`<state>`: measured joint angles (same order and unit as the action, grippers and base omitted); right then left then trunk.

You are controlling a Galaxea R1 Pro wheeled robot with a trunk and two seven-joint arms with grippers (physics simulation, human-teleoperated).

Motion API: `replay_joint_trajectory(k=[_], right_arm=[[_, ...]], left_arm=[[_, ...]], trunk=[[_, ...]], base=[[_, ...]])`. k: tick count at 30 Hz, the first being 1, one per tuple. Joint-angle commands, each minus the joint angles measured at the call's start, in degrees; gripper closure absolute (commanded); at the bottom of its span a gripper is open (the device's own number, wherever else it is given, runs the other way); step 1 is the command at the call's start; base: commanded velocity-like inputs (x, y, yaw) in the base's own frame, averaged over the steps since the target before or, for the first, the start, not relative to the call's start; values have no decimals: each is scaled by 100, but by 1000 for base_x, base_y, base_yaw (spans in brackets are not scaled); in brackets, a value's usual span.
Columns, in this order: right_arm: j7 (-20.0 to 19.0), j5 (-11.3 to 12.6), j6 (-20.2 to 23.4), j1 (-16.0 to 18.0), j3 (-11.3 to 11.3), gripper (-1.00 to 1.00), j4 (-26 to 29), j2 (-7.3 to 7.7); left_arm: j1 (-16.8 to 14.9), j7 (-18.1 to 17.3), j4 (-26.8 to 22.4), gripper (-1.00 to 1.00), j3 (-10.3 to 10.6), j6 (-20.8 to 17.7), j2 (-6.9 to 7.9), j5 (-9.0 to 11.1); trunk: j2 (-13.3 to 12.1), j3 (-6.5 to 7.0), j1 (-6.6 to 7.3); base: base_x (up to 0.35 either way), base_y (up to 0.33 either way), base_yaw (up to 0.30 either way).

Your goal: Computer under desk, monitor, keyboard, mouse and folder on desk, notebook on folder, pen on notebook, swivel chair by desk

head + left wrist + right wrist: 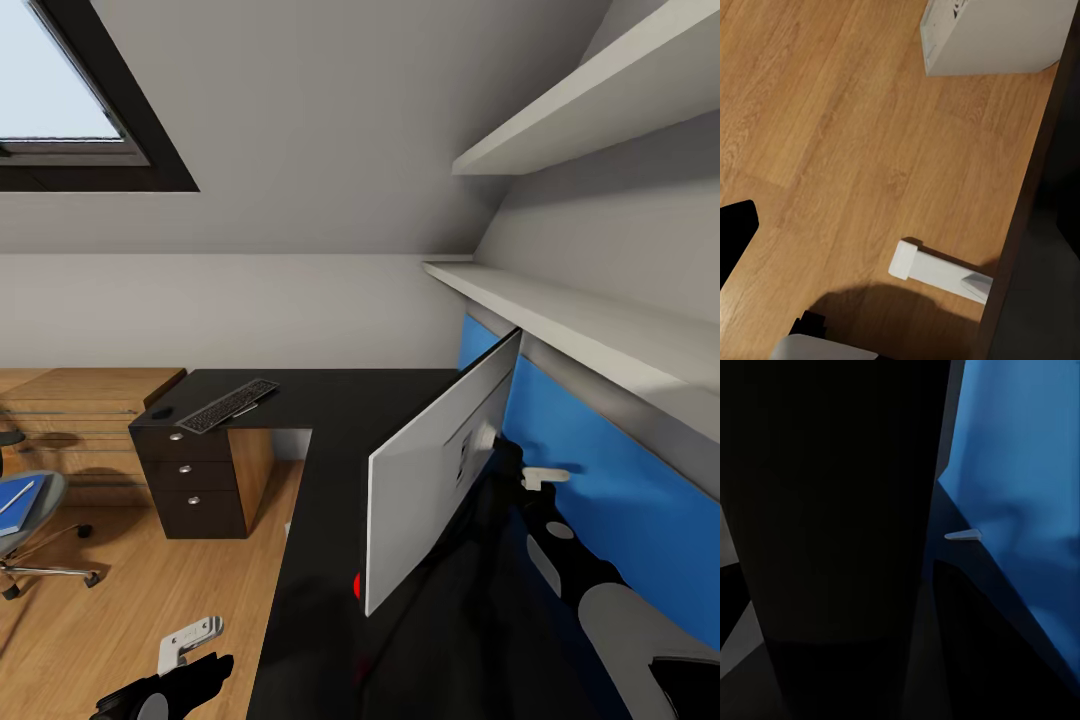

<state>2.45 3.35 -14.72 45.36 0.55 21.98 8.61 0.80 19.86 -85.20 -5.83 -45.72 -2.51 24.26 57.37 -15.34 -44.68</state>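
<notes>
The monitor (440, 470) stands on the desk (340, 420), its white back turned to the head camera and its red dot low at the near corner, angled across the desk's long arm. The right gripper (515, 470) reaches in just behind the panel, between it and the blue wall (600, 490); its pale wrist bracket shows near the stand, but whether the jaws grip anything I cannot tell, and the right wrist view is mostly dark with a sliver of blue. The left gripper (190, 645) hangs low over the wood floor (832, 135) beside the desk edge, fingers apart and empty; its wrist camera shows the computer (997, 34) standing on the floor by the desk's side. The keyboard (228, 405) lies at the far corner above the drawers (195, 470), with the mouse (161, 412) just beside it. The folder (15, 505) lies on the chair (30, 520), well apart from the desk. The risk now, as I judge it, is the monitor: a push from behind could tip it forward or slide it toward the desk's front edge, and the arm could jam against the wall.
</notes>
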Motion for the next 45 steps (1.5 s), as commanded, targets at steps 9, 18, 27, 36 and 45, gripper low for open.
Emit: replay_joint_trajectory(k=[9, 18, 27, 36, 45], right_arm=[[9, 34, -4, 8, 7, 100, 8, 0], [9, 30, -5, 9, 7, 100, 8, 0], [9, 25, -5, 8, 7, -100, 8, 0], [9, 25, -5, 8, 7, -100, 6, 2], [-2, 25, -5, 8, 7, -100, 8, 9]], left_arm=[[-1, 44, -12, -100, -6, -16, -4, 61], [-1, 44, -14, -100, -6, -16, -4, 61], [-1, 44, -15, -100, -6, -16, -4, 61], [-1, 44, -16, -100, -6, -15, -4, 61], [-1, 44, -15, -100, -6, -15, -4, 61]], trunk=[[5, -5, 0], [5, -5, 0], [5, -5, 0], [5, -5, 0], [5, -5, 0]], base=[[0, 0, 0], [0, 0, 0], [0, 0, 0], [-2, 0, 0], [-19, 0, 0]])
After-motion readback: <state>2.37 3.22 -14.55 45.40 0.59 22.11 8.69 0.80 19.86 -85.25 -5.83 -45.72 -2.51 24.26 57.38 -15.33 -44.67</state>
